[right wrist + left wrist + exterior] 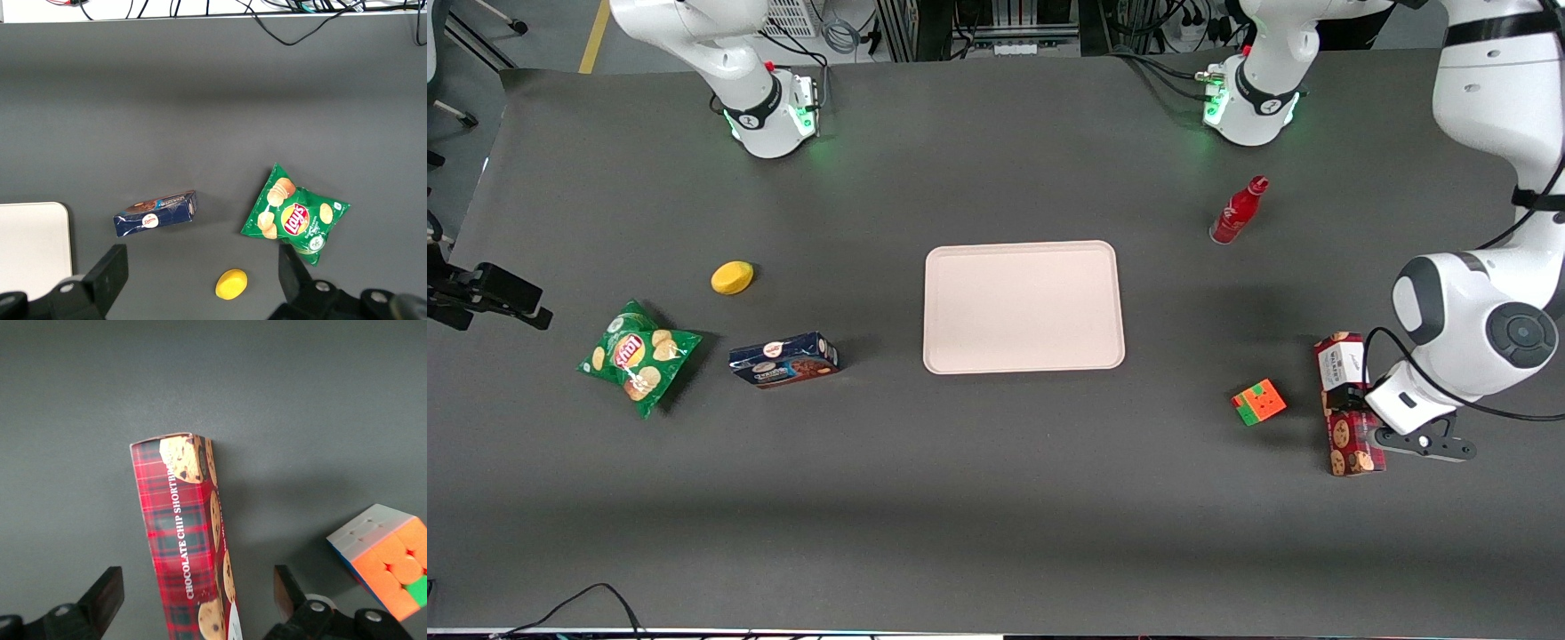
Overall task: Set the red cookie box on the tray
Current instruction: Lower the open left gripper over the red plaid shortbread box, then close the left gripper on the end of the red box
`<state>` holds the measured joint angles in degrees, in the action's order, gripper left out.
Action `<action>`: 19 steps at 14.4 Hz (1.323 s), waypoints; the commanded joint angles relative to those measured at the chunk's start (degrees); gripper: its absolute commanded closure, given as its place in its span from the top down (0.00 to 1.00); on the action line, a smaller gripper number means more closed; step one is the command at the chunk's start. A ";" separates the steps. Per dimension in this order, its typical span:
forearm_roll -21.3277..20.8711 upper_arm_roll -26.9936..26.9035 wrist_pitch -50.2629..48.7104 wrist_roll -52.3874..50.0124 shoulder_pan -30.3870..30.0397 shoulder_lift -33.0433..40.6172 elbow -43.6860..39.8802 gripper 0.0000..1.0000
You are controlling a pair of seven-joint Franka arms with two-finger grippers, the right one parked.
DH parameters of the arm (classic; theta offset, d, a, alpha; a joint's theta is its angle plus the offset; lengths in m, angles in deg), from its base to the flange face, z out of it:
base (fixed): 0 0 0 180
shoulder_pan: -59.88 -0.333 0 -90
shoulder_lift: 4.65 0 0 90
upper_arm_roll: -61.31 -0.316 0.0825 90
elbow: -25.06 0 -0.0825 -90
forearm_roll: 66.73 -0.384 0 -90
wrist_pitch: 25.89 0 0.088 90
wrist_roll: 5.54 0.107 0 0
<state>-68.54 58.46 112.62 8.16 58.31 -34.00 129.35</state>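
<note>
Long narrow red tartan cardboard cookie box lies flat on dark grey tabletop, at 3 o'clock from the flat pale pink tray, well apart, toward the working arm's end. Pincer spread wide, straddling its narrow width. Judged light, stiff, crushable; grip mid-length across long sides.
</note>
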 commanded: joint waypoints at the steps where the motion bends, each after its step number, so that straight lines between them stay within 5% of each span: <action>1: 0.49 -0.14 4.91 1.34 -0.28 -1.05 1.96 1.00; 10: 3.74 -0.05 8.18 2.39 -0.72 -3.69 3.38 1.00; 11: 3.74 -0.05 8.18 2.39 -0.80 -4.04 3.29 0.90; 14: 3.74 -0.05 7.48 2.13 -0.63 -4.04 3.20 0.32; 16: 3.83 -0.05 7.13 2.04 -0.54 -4.31 3.29 0.02; 19: 3.74 0.04 5.30 1.86 -0.37 -3.35 2.85 0.00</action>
<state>-65.85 58.49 119.91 9.04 57.59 -37.97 132.51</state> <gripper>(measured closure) 0.709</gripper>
